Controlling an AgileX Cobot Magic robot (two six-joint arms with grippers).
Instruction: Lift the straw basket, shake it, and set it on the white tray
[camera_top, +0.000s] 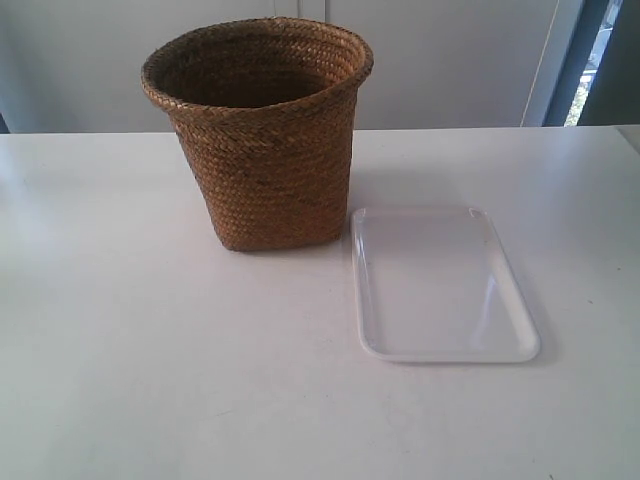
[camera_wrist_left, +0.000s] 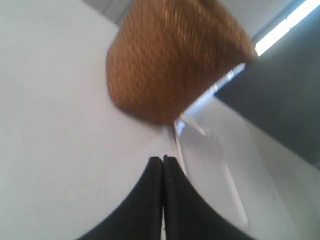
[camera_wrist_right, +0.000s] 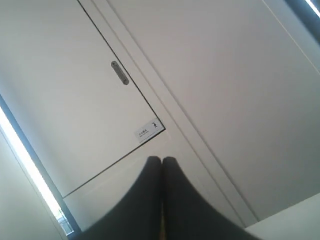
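Note:
The golden-brown straw basket (camera_top: 262, 135) stands upright on the white table, left of the middle, its flared rim up. The flat white tray (camera_top: 440, 285) lies on the table just right of the basket's base, not touching it. No arm shows in the exterior view. In the left wrist view my left gripper (camera_wrist_left: 163, 159) is shut with nothing in it, a short way off from the basket (camera_wrist_left: 170, 55) and the tray's near corner (camera_wrist_left: 210, 160). My right gripper (camera_wrist_right: 161, 160) is shut and empty, facing a wall; neither basket nor tray shows there.
The white table (camera_top: 130, 350) stretches in front of and beside both things. Behind it stands a pale wall with a dark window frame (camera_top: 585, 60) at the right. The right wrist view shows wall panels and a small label (camera_wrist_right: 149, 130).

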